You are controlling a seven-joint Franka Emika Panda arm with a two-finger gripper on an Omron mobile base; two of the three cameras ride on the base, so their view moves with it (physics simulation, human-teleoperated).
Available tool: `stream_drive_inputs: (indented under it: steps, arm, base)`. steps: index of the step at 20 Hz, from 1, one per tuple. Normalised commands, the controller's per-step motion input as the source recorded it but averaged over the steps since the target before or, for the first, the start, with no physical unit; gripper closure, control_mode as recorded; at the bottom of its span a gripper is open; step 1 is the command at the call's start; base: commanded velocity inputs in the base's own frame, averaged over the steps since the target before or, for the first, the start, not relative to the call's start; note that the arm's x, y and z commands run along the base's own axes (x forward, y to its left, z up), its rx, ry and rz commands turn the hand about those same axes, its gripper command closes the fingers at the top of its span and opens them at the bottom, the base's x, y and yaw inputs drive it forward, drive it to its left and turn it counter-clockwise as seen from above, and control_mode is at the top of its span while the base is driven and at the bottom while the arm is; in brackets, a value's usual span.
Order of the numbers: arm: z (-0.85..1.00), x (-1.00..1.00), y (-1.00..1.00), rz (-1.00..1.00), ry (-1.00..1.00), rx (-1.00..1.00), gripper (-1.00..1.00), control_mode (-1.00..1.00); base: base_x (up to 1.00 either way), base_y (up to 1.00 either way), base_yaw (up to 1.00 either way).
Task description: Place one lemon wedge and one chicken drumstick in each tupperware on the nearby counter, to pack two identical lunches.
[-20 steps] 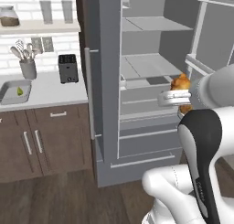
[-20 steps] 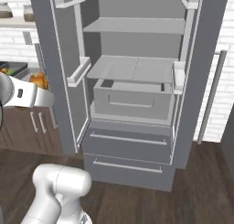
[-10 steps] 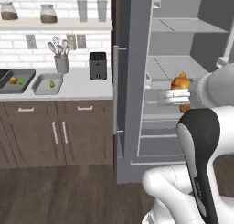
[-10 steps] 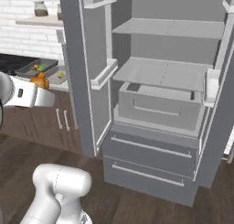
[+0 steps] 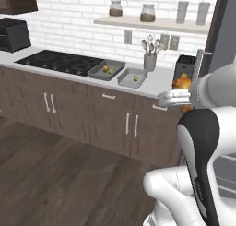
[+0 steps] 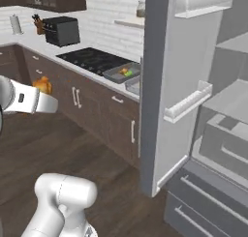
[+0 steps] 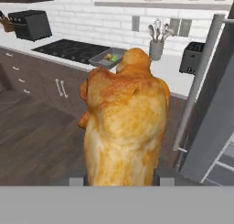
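The lumpy, glossy golden-brown chicken drumstick [image 7: 123, 122] stands upright in the gripper [image 7: 122, 181], whose jaws are closed on its lower end, held in the air in front of the dark wood cabinets. On the smooth off-white table [image 5: 159, 82], two shallow grey rectangular tupperware sit side by side near its front edge: the left tupperware [image 5: 106, 69] beside the black stovetop [image 5: 60, 62], the right tupperware [image 5: 132, 77] with a small yellow-green wedge.

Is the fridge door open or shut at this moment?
Open. In the right base view the fridge door stands swung out, its inner door shelves facing the camera, with the interior shelves and drawers exposed beside it.
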Motion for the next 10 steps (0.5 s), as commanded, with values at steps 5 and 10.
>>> stream_drive_inputs:
  steps: [5,10]
  arm:
    - [0.00,0.00,0.00,0.00,0.00,0.00,1.00,1.00]
    - [0.00,0.00,0.00,0.00,0.00,0.00,1.00,1.00]
  base:
    - [0.96,0.32,0.55]
    - [1.00,0.02,0.39]
